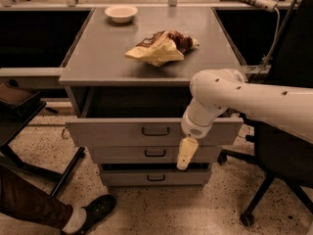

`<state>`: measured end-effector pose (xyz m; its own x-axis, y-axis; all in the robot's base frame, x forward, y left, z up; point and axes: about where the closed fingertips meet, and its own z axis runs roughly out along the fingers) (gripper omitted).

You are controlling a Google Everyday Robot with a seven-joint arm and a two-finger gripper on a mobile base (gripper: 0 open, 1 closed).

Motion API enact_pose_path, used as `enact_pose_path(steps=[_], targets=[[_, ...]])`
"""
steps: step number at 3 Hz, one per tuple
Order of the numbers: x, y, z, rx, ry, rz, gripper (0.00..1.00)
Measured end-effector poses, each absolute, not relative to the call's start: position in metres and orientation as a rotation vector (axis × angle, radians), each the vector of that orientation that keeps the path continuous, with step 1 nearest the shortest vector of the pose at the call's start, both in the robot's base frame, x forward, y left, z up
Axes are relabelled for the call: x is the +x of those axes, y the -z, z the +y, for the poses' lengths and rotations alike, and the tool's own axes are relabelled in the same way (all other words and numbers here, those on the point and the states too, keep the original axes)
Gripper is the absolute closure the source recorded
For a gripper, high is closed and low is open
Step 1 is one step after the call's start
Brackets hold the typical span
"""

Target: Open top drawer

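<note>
Cabinet: grey metal cabinet [98,67] with a flat top and three stacked drawers, centre of frame.
Top drawer [112,131]: widest, tallest grey front of the three; it stood out well forward of the cabinet body, with a dark cavity showing behind its front, under the cabinet top.
Handle: small black bracket-shaped handle [155,130] at the middle of the top drawer's front, with nothing on it.
Lower drawers: middle grey drawer [122,153] and bottom grey drawer [127,178], narrower, each set further back than the top one.
Arm: thick white robot arm [254,99] came in from the right edge and bent down across the top drawer's right end.
Gripper [183,161]: cream-coloured, pointed down, right of centre, in front of the middle drawer, just below the top drawer's front and right of all three handles.
Pincer state: could not be told from this view; contact with the middle drawer also unclear.
On cabinet top: crumpled yellow and brown snack bag [161,47] near the middle; small white bowl [121,12] at the far left corner.
Surroundings: black office chair [288,160] at right; a person's black shoe [98,209] on speckled floor, lower left.
</note>
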<state>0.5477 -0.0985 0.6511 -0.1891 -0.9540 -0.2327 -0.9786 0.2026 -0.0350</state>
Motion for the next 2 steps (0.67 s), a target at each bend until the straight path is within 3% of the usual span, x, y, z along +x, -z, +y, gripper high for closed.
enact_pose_path(steps=[2], targets=[[0.5404, -0.6523, -0.0949, -1.885, -0.175, 2.298, 0.0]])
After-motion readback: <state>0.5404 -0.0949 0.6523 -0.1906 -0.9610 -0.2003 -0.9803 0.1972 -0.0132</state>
